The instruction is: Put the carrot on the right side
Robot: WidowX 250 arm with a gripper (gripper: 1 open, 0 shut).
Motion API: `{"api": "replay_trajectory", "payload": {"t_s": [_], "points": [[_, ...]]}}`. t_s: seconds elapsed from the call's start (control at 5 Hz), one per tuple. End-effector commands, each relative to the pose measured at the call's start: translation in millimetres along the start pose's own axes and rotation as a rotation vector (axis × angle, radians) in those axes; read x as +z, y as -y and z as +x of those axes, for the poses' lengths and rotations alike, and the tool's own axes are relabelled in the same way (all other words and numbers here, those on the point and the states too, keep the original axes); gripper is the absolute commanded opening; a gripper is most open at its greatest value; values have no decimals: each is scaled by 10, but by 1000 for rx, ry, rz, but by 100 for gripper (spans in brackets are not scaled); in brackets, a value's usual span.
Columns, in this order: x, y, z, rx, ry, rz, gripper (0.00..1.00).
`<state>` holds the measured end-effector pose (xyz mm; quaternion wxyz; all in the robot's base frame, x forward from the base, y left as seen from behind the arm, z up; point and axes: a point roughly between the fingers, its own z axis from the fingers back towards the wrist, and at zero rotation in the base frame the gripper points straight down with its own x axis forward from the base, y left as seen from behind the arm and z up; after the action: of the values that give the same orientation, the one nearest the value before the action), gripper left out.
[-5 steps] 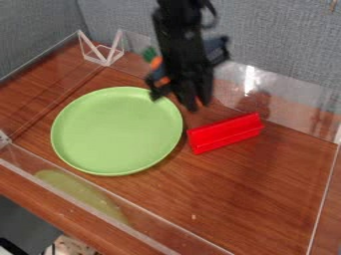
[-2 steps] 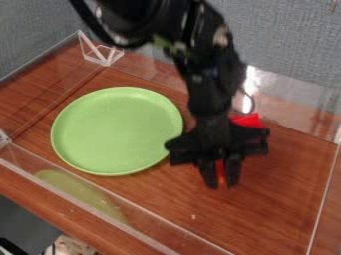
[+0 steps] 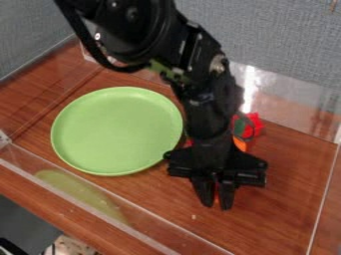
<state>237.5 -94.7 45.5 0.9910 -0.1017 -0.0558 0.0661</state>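
Note:
My black gripper (image 3: 214,197) points down, low over the brown table, just right of the green plate (image 3: 107,129). Its fingers (image 3: 206,192) stand close together. A bit of orange with green above it, the carrot (image 3: 237,143), peeks out at the right of the gripper's body and has travelled with it. How it sits between the fingers is hidden by the black parts. The arm reaches in from the upper left and covers much of the table's middle.
A red block (image 3: 252,125) lies behind the gripper, mostly hidden by the arm. Clear plastic walls (image 3: 286,90) fence the table at the back, the right and the front. A yellowish smear (image 3: 80,191) shows on the front wall.
The gripper came down and toward the front right, from above the plate's far rim to low beside the red block. The wrist rolled. Its fingers kept the same narrow gap.

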Motion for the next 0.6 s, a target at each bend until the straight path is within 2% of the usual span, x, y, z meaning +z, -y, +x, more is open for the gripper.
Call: {"api": "replay_trajectory", "payload": {"t_s": [0.0,0.2,0.4], "points": [[17,6,-54,-147,-13,2,0],[-76,5,-49,-286,-41,23,0],[-146,22,-12,-373,-53,56,0]]}}
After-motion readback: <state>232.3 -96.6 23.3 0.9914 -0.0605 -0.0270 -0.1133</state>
